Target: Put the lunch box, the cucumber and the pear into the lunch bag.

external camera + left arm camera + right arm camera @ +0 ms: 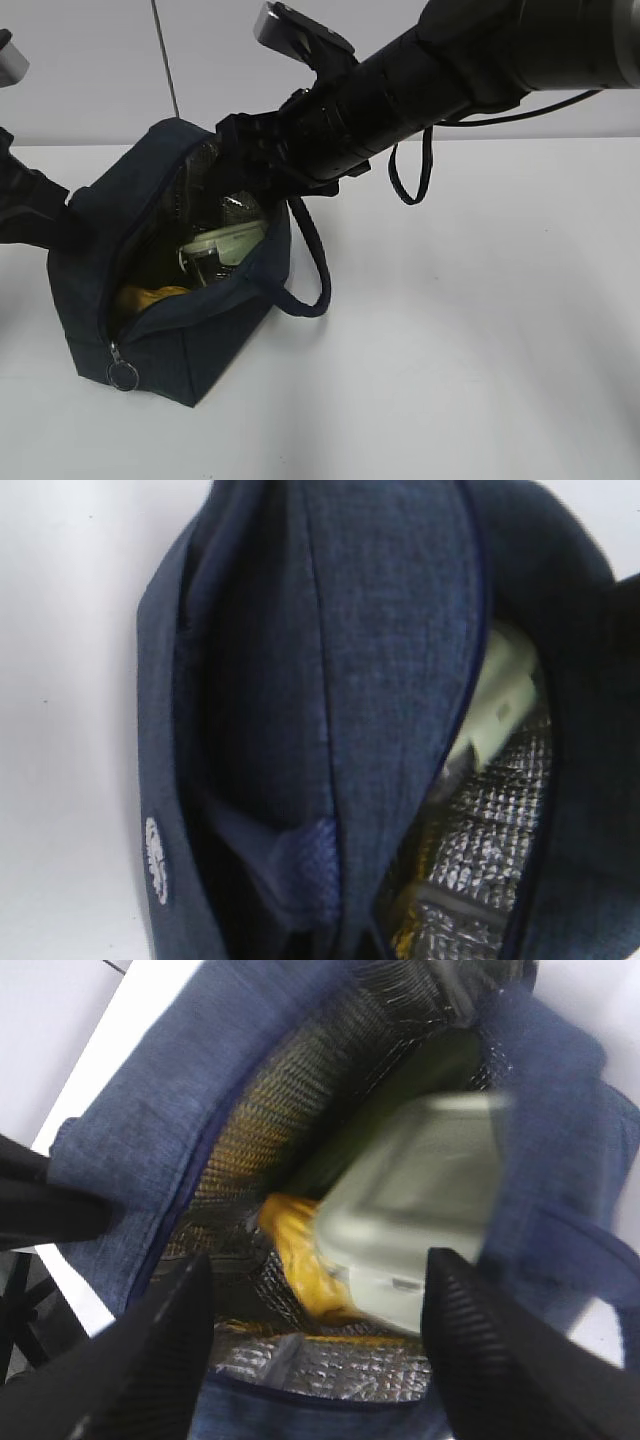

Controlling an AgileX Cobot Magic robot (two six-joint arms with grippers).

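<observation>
1. You have the lunch bag (170, 300) standing on the white counter (480, 330) at the left of the exterior view, its mouth unzipped and gaping upward, with the metal zipper ring (123, 376) hanging at the near lower corner and the looped strap handle (312, 262) drooping off its right side
2. Inside the bag you can see the lunch box (420, 1210), pale green lid showing, tilted against the silver foil lining (330, 1365); in the exterior view it sits toward the right of the opening
3. The pear (300, 1255) lies just beside and partly under the lunch box, low in the bag; it shows as a yellow patch at the near left of the opening in the exterior view
4. A dark green shape behind the lunch box may be the cucumber (400, 1100), though blur keeps you from being sure
5. Your right gripper (320, 1360) hovers at the bag's mouth with its jaws spread apart, holding nothing
6. Your left gripper (75, 225) is at the bag's left wall; its jaws are clamped on the fabric
</observation>
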